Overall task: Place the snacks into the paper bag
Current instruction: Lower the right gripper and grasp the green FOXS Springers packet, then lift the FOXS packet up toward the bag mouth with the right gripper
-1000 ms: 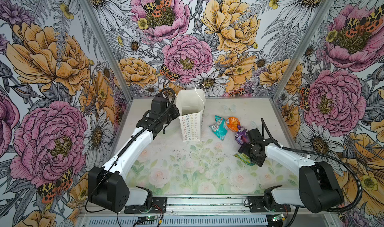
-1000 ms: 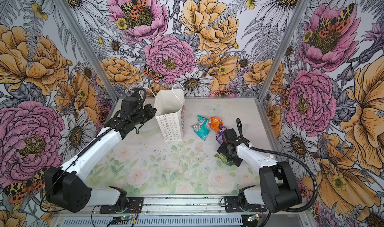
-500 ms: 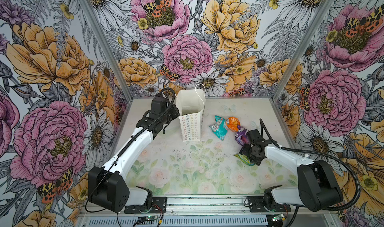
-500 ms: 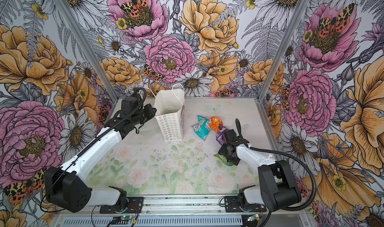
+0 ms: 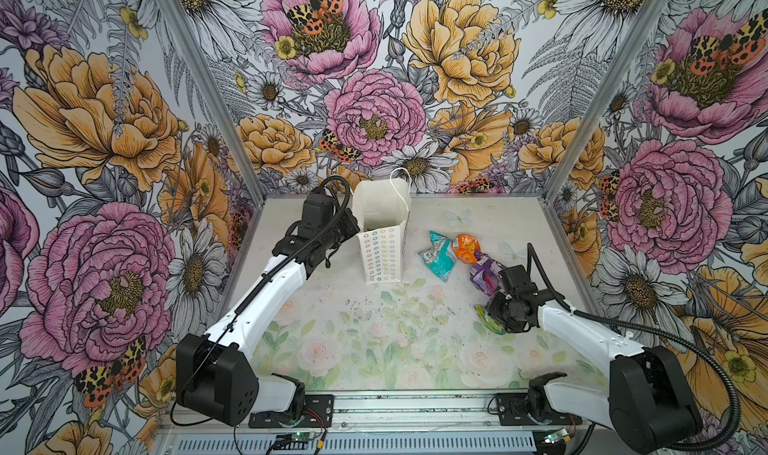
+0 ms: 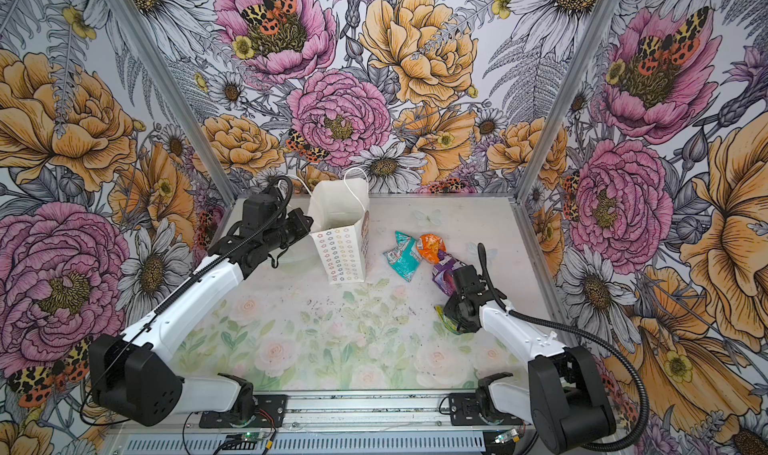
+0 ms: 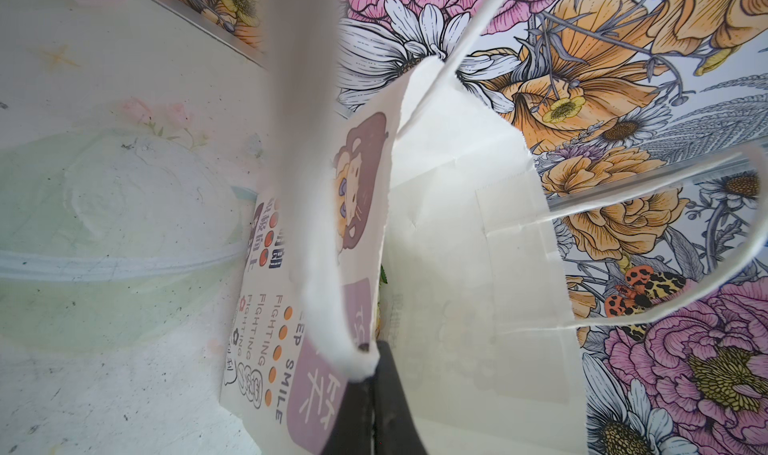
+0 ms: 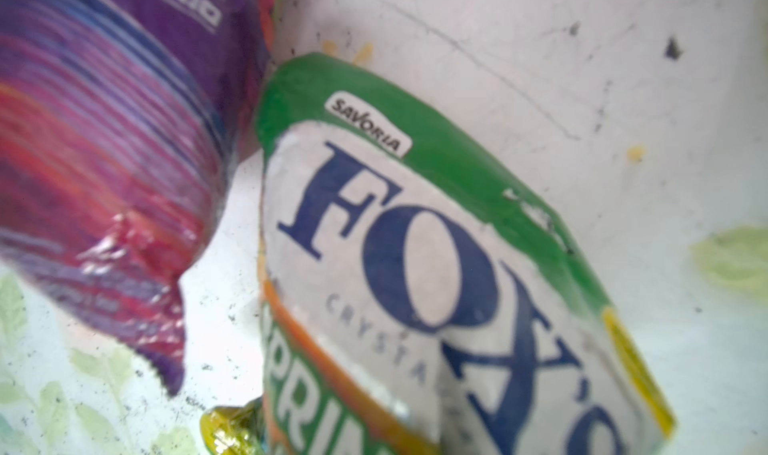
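Left pincer (image 7: 371,359) is pressed together on the top rim of the paper bag (image 5: 384,253), which stands upright and open-mouthed on the tabletop (image 5: 374,328), right against that pincer. Between the two pincers lie a teal packet (image 5: 438,257) and an orange packet (image 5: 467,247), touching each other. A purple packet (image 5: 484,274) lies just beyond the right pincer (image 5: 496,315). That pincer sits low over the green FOX'S packet (image 8: 415,245), which peeks out beneath it; it is open, but whether it is closing cannot be told.
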Robot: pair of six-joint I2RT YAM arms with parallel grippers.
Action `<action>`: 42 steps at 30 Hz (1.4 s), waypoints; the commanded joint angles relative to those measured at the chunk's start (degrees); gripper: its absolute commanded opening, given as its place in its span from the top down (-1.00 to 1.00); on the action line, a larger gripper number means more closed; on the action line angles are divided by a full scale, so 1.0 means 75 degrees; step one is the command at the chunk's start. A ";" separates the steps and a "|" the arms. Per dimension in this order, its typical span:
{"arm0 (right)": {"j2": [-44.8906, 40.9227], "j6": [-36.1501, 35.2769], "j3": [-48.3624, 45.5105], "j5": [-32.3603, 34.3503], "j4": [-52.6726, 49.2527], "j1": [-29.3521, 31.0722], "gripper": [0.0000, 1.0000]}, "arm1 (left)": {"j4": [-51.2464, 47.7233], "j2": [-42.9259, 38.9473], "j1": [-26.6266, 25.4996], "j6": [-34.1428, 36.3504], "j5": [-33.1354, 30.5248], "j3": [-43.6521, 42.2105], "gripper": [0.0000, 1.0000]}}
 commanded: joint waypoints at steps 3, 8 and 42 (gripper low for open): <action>-0.0594 -0.0222 0.0075 -0.0414 -0.0009 -0.0018 0.67 | -0.0032 -0.0084 0.0071 0.0048 0.0097 -0.0015 1.00; -0.0721 -0.0545 0.0404 -0.1006 -0.0038 -0.0013 0.77 | -0.0024 -0.0043 0.0072 0.0049 0.0119 -0.0002 1.00; 0.1447 -0.3125 0.6843 -0.3172 0.0184 0.1838 1.00 | -0.0009 -0.0026 0.0097 0.0049 0.0138 -0.0083 1.00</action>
